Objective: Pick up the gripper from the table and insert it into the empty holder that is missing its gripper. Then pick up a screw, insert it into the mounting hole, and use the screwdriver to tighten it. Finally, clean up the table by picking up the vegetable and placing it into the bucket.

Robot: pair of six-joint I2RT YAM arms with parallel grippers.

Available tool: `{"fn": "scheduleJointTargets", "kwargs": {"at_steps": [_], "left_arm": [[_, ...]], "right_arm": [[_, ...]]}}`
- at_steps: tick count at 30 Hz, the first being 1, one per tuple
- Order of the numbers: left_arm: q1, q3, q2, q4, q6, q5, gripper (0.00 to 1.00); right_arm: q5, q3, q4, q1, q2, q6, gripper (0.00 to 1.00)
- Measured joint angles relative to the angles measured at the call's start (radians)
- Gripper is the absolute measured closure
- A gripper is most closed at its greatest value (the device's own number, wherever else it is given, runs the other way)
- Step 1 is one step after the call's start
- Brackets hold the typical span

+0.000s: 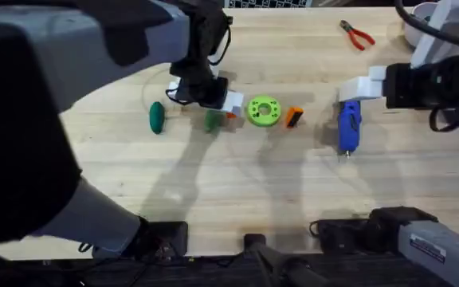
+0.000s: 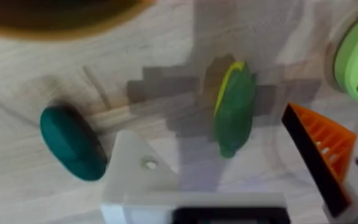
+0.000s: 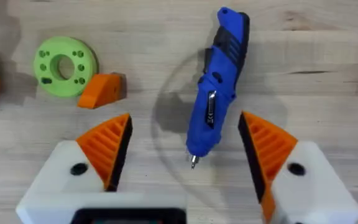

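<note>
The right gripper [image 3: 185,165] is hovering open astride the blue pen-shaped electric screwdriver [image 3: 217,87], risking rolling that round body aside if one pad is touching first.

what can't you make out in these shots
- Bucket: in the left wrist view, a blurred orange-brown rim cut off by the edge.
- Screws: none can be made out on the table; too small.
- Right gripper: the overhead view does not show its fingers astride the screwdriver.
- Left gripper: one finger lacks its orange pad; its mounting hole is blurred.
</note>
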Motion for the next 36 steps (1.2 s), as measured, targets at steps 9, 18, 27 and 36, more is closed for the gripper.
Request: {"fn": "scheduleJointTargets", "kwargs": {"at_steps": [9,18,27,36], "left_arm": [[0.0,0.0,0.048,0.033,0.0,0.002,0.141],[0.0,0.0,0.057,0.03,0.0,-0.002,0.787],[0.001,0.0,0.057,0.028,0.001,-0.005,0.993],[0.001,0.033,0.057,0.009,0.0,-0.005,0.993]], "right_arm": [[0.0,0.0,0.0,0.0,0.0,0.0,0.01],[0.0,0.0,0.0,0.0,0.0,0.0,0.01],[0.0,0.0,0.0,0.0,0.0,0.0,0.01],[0.0,0.0,0.0,0.0,0.0,0.0,0.01]]}}
